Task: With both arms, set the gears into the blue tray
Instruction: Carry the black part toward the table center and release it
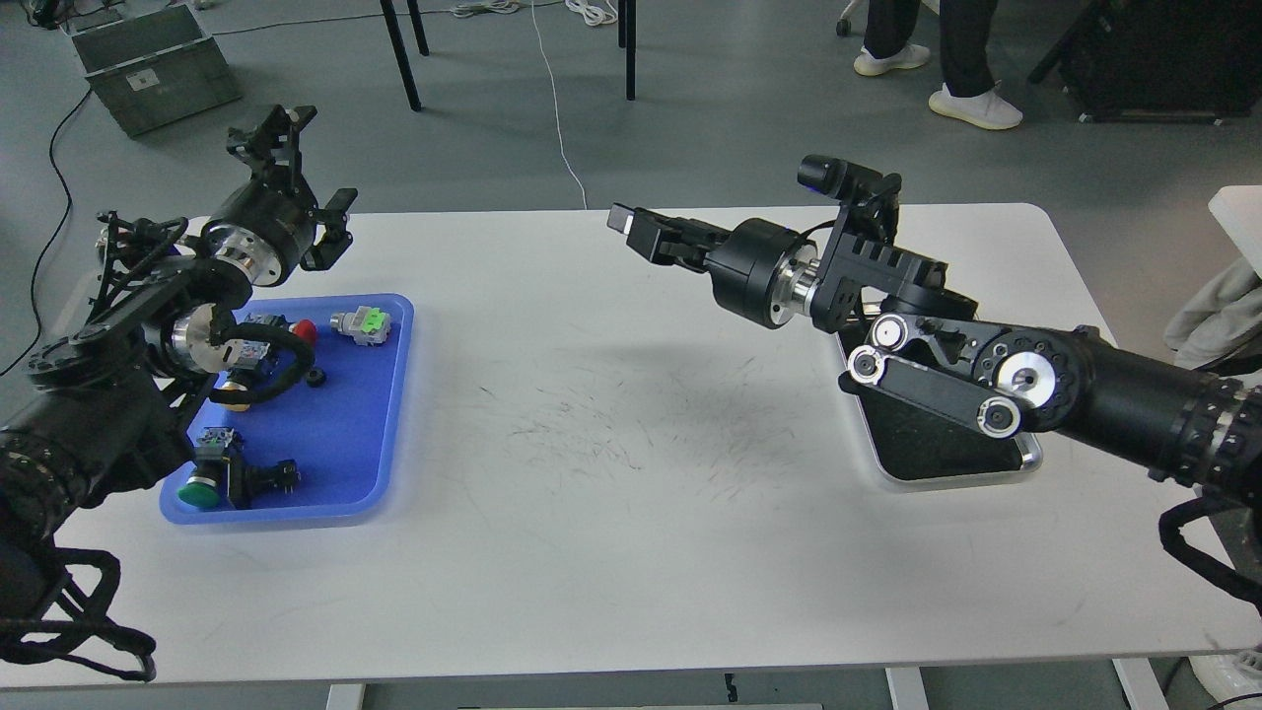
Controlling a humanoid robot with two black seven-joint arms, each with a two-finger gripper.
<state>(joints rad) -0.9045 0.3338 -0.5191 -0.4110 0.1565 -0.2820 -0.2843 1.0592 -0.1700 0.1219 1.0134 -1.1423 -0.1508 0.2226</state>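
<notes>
The blue tray (370, 444) lies at the table's left. Inside it, one tiny black gear (315, 377) rests on the tray floor among several push-button switches. My left gripper (308, 170) is raised above the tray's far edge, jaws spread apart with nothing between them. My left arm covers part of the tray's left side. My right gripper (631, 232) hovers over the table's far middle and points left. Its two fingers lie close together, and I cannot tell whether anything sits between them.
A shiny steel tray with black lining (986, 480) sits at the right, largely under my right arm. The switches in the blue tray have red (306, 330), light-green (370, 322) and dark-green (200, 493) caps. Beyond the table are chair legs, a grey case and a person's feet.
</notes>
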